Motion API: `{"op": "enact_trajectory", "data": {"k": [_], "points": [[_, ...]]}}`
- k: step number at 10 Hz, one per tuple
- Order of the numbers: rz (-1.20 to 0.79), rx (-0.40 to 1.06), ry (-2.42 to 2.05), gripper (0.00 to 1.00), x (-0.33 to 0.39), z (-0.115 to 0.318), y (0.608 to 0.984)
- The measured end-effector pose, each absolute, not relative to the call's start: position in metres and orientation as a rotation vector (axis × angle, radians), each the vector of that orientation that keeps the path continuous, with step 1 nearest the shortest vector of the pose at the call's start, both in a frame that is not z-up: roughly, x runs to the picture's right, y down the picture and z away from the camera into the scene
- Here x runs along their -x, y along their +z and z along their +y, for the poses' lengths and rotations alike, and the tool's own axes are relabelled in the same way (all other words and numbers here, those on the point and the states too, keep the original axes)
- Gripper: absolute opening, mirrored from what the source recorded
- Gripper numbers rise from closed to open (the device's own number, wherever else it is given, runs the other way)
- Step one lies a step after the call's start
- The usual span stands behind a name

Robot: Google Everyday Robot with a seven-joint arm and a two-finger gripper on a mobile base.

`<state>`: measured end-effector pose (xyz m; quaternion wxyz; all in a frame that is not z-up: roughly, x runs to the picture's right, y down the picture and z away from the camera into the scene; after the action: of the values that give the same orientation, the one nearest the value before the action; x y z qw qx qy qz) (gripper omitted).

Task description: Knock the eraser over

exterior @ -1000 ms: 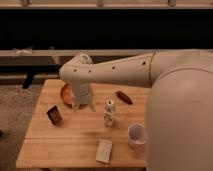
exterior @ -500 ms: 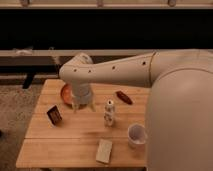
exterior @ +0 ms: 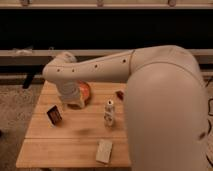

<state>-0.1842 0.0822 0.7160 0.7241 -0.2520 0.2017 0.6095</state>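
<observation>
Eraser: you have the small near-black rectangular eraser block on the left part of the table. It appears to stand on its edge, leaning a little. Its broad face is turned toward the camera, and a pale cream rim runs along its border.
Gripper: the gripper hangs at the end of the downturned white wrist. It is over the rear left of the table, just in front of the orange bowl's left side.
Gripper state: it is part open, though the wrist housing covers most of it.
Eraser to gripper: the eraser sits below and to the left of the gripper in the view, nearer the camera and nearer the table's left edge. The two are near but apart, with a strip of bare wood between them.
Arm: the thick white arm fills the right half of the view. It reaches left to a rounded elbow above the table's rear left corner, then drops to the wrist.
Table: a light wooden slatted table carries everything.
Bowl: a round orange bowl sits at the rear, partly hidden by the wrist.
Bottle: a slim white patterned bottle stands upright near the table's middle, well to the right of the eraser.
Pad: a flat tan rectangular pad lies near the front edge, apart from the bottle.
Dark red item: a small dark reddish thing shows behind the bottle at the arm's edge. It is too hidden to identify.
Floor: speckled grey carpet lies to the left of the table.
</observation>
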Motion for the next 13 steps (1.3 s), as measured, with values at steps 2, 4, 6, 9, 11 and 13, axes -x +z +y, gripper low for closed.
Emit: {"op": "enact_trajectory", "data": {"k": [2,4,6,9,11,13], "points": [[0.402,0.546,1.309,0.65,0.227,0.068,0.729],[0.35,0.53,1.268,0.65,0.267,0.051,0.746],[0.322,0.521,1.232,0.65,0.292,0.044,0.763],[0.335,0.507,1.193,0.65,0.302,0.055,0.785],[0.346,0.497,1.185,0.65,0.282,0.065,0.793],[0.362,0.484,1.196,0.65,0.252,0.072,0.79]]}}
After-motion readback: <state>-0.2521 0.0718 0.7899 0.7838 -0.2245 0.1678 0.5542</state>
